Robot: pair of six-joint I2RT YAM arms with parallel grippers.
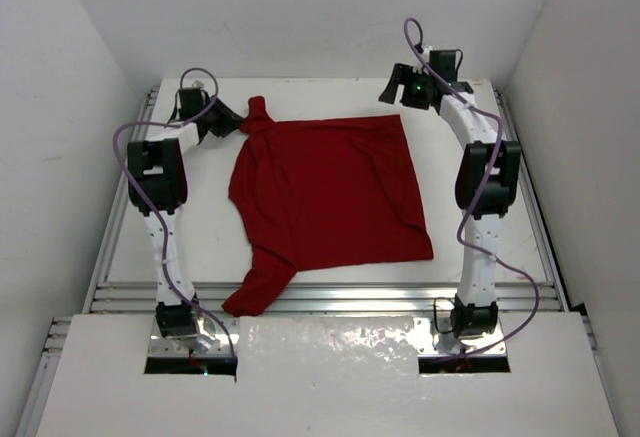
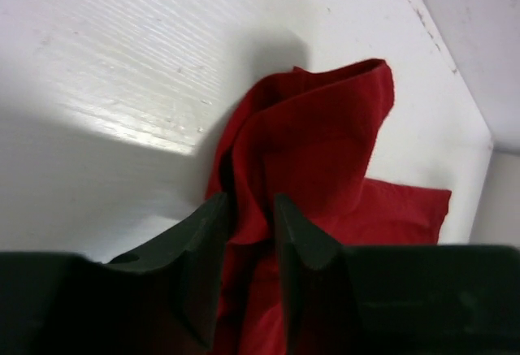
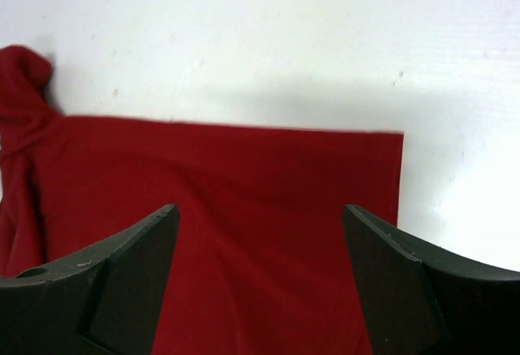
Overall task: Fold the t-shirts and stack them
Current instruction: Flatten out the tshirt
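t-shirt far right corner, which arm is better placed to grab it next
Right. The right gripper hangs open by that corner of the t-shirt; the left gripper is slightly open at its bunched far left corner.

The left arm (image 1: 165, 237) and right arm (image 1: 478, 247) are slim white tubes with chunky black joints (image 1: 157, 172), a looping purple cable (image 1: 119, 144) on each, black wedge-shaped fingers (image 3: 130, 282), and a small green light (image 1: 416, 86).

We get bright, even light here; glare streaks the table (image 2: 138, 119), the t-shirt (image 2: 325, 144) throws soft shadow, close foreground blurs.
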